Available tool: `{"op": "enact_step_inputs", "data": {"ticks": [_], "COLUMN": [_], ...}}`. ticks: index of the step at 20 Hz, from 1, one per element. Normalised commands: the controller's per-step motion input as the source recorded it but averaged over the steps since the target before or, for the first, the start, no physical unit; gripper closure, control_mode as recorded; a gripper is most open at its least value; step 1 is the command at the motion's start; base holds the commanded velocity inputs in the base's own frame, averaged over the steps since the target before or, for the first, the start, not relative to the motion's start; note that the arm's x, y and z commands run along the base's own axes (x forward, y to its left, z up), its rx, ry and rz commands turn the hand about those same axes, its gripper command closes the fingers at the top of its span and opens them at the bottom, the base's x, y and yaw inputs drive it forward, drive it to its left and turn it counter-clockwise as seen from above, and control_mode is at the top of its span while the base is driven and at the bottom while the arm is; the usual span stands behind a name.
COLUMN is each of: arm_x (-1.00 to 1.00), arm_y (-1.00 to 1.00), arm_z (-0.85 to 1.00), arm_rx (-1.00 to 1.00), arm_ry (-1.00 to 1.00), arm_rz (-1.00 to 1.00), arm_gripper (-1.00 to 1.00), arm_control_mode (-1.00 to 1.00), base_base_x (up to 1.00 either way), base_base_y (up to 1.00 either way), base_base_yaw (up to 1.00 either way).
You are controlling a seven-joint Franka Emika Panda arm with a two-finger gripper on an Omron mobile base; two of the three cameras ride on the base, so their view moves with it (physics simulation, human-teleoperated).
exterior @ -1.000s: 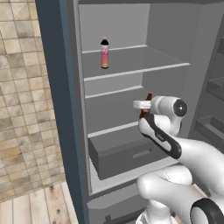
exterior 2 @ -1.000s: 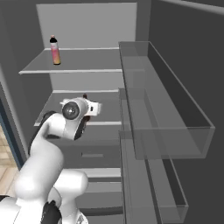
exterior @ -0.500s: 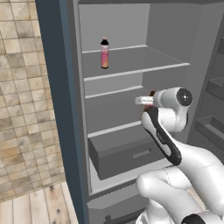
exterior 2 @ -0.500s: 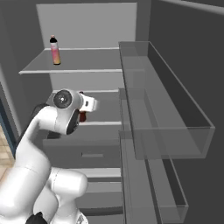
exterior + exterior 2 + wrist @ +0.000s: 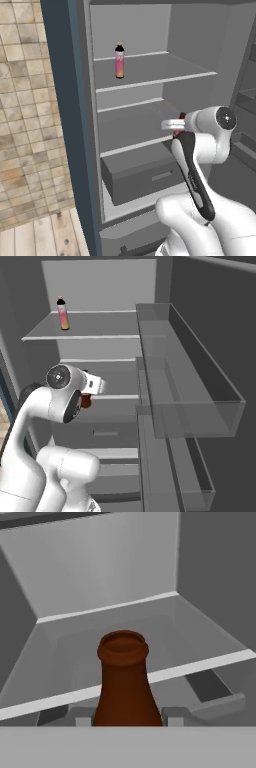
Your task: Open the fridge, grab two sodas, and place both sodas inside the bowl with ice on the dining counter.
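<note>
**Cola bottle held inside the open fridge**

The gripper [image 5: 127, 721] is closed on the brown cola bottle [image 5: 125, 684], just in front of the middle shelf of the fridge [image 5: 150, 90]. The pink bottle [image 5: 119, 61] stands upright on the upper shelf, at the far left.

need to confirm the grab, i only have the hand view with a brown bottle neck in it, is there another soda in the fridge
Observer: Yes, a pink-orange bottle stands on the top shelf, at its left.
Operator: is the door open wide
Observer: Yes, its clear door bins stand out to the right of the arm.
Operator: where's the cola
Observer: The cola bottle is level with the second shelf, by the white hand.
</note>
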Motion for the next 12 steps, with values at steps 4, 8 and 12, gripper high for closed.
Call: {"op": "enact_step_inputs", "data": {"ticks": [4, 8, 12], "arm_x": [-0.40, -0.38, -0.46], "arm_y": [0.02, 0.03, 0.13], "arm_z": [0.33, 0.26, 0.06], "arm_rx": [0.00, 0.00, 0.00], "arm_ry": [0.03, 0.01, 0.03], "arm_rz": [0.00, 0.00, 0.00], "arm_gripper": [1.00, 1.00, 1.00], "arm_control_mode": [-1.00, -1.00, -1.00], "base_base_x": [0.00, 0.00, 0.00], "base_base_y": [0.00, 0.00, 0.00], "base_base_yaw": [0.00, 0.00, 0.00]}}
